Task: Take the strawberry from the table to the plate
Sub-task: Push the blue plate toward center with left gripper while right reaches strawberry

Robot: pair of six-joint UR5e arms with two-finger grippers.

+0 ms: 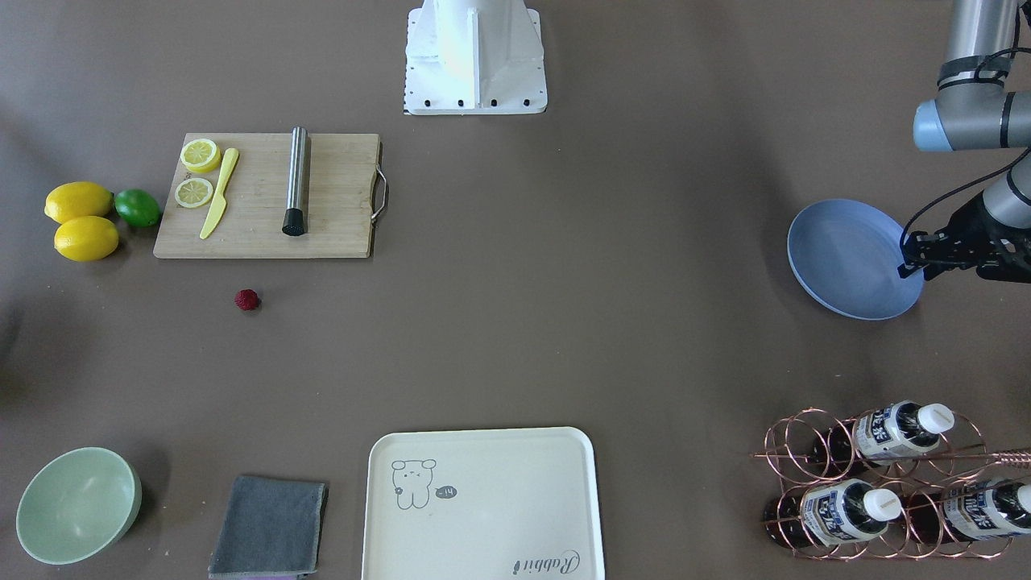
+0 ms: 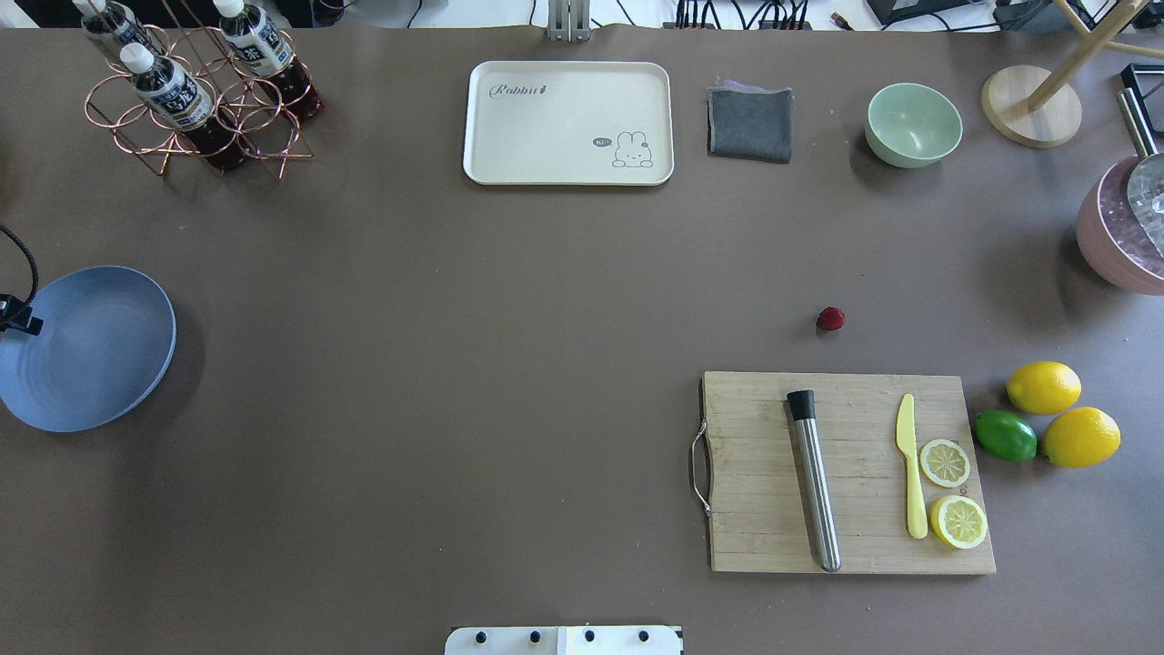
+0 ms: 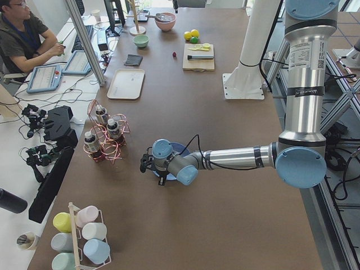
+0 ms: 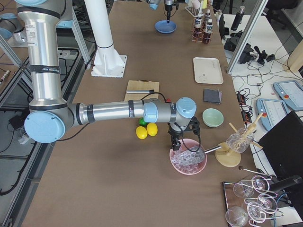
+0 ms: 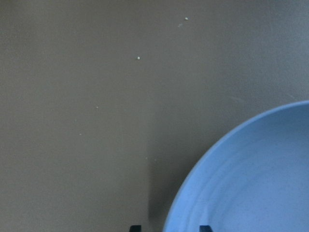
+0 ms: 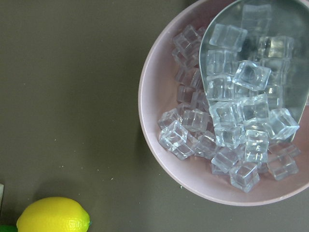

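Strawberry (image 1: 247, 300): on the worktop (image 1: 564, 282), near the cutting board (image 1: 322, 201), well apart from the plate (image 1: 846, 266).
Left gripper (image 1: 912, 263): above the plate rim, fingers (image 5: 135, 227) about half open and closing, holding nothing.
Right gripper (image 4: 174, 143): over the pink bowl (image 4: 188, 163) of ice cubes, fingers wide apart.

White side desk (image 3: 62, 95) strewn with cables, seated person (image 3: 22, 39) at it; aluminium frame post (image 3: 84, 39)
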